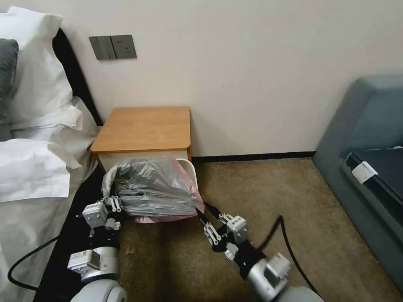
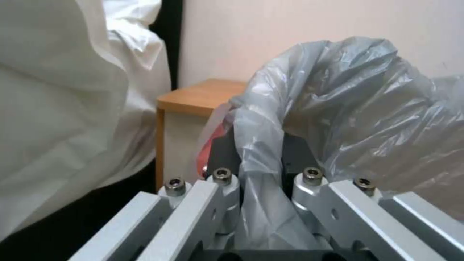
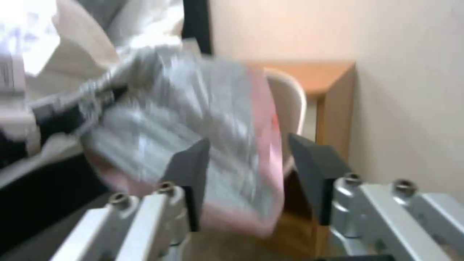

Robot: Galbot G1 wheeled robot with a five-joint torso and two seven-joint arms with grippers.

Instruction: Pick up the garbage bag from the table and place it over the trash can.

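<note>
On the floor in front of the table (image 1: 145, 128), the bag (image 1: 153, 188) sat over the bin (image 1: 191, 167), puffed up in a crinkly heap. The bag was thin grey see-through plastic, shiny and full of folds, with a soft pink edge hanging down the near side. The bin was smooth cream plastic with a rounded, rolled rim that peeked out at the back corner. The table had a flat orange-brown wooden top with round corners and a white front. The left gripper (image 1: 114, 204) was at the bag's left side, its dark fingers (image 2: 220, 154) pinched tight on a twisted fold of the plastic. The right gripper (image 1: 205, 214) was just by the bag's pink near-right corner, its dark fingers (image 3: 191, 174) spread apart and gripping nothing. White, wrinkled bedding (image 1: 37, 163) lay to the left.
</note>
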